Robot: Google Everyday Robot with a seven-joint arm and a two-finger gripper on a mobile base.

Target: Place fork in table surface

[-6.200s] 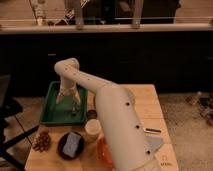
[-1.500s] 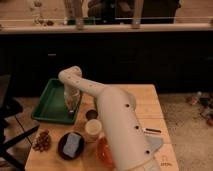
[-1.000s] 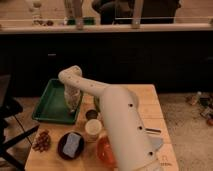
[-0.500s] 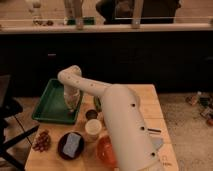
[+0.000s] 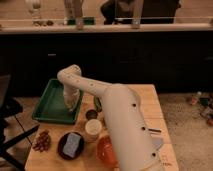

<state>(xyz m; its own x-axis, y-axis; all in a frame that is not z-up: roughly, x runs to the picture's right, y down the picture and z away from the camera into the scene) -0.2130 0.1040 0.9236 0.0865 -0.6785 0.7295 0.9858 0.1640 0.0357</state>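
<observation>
The gripper (image 5: 71,100), pale cream like the white arm (image 5: 120,117) behind it, hangs over the right side of the green tray (image 5: 47,102), which lies on the pale-brown, plank-lined table surface (image 5: 150,100). Toward the near edge there are a reddish-brown cluster (image 5: 42,141), a black bowl (image 5: 64,150) holding a grey-blue piece (image 5: 73,143), a white cup (image 5: 93,129), a small dark cup (image 5: 91,114) and an orange bowl (image 5: 105,150). Behind the table runs a near-black cabinet front (image 5: 150,60) under a light beige counter edge (image 5: 100,27).
</observation>
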